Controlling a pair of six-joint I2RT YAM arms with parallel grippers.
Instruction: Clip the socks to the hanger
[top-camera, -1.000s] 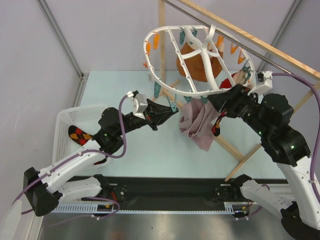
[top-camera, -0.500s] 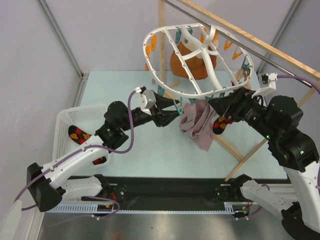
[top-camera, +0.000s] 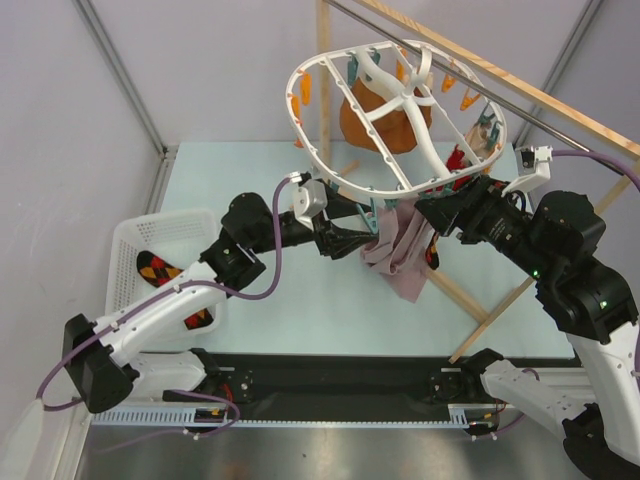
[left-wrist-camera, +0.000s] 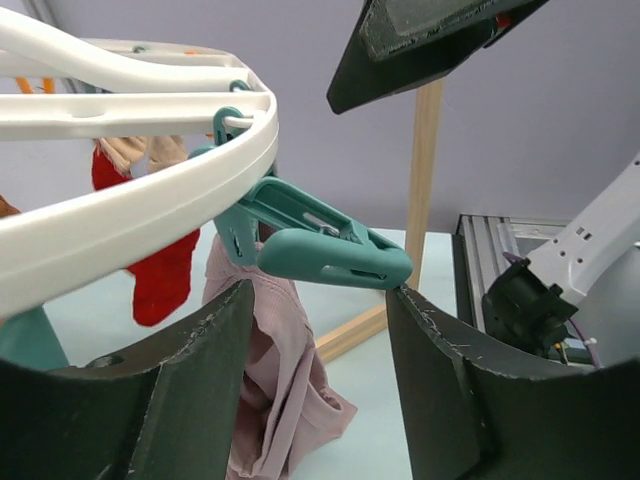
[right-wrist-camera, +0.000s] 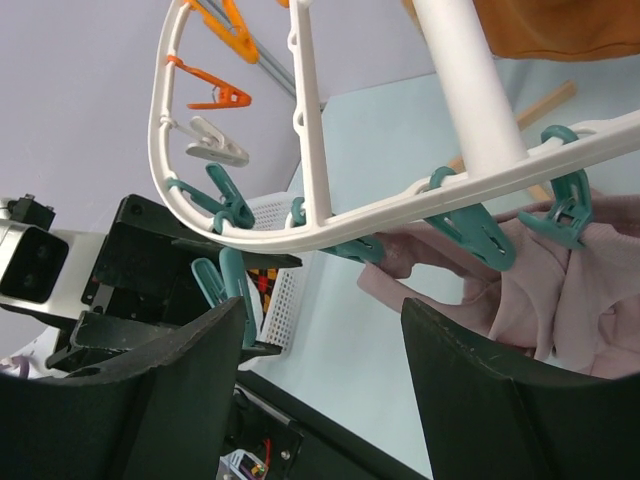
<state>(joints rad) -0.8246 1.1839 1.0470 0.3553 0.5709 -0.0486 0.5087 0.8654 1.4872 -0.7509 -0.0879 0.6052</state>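
The hanger (top-camera: 395, 186), a white spoked ring with teal and orange clips, hangs tilted from the rack. One argyle sock (top-camera: 160, 270) lies in the white basket. A second sock (top-camera: 432, 258) dangles under the ring's near rim, mostly behind the mauve cloth; what holds it is hidden. My left gripper (top-camera: 362, 240) is open just below the rim. In the left wrist view a teal clip (left-wrist-camera: 320, 240) lies across the top of the left gripper (left-wrist-camera: 318, 292), touching one fingertip. My right gripper (top-camera: 428, 212) is open and empty under the hanger (right-wrist-camera: 330, 235).
A mauve-pink cloth (top-camera: 395, 255) is clipped to the ring between both grippers. An orange-brown garment (top-camera: 380, 125) hangs behind the ring. A red item (left-wrist-camera: 160, 270) hangs from it too. Wooden rack poles (top-camera: 480, 320) cross the right side. The basket (top-camera: 130, 240) stands at the left.
My left gripper, shut on a teal clip a second ago, has opened and moved right, under the ring's near rim. The ring has swung slightly. The right gripper stays open.
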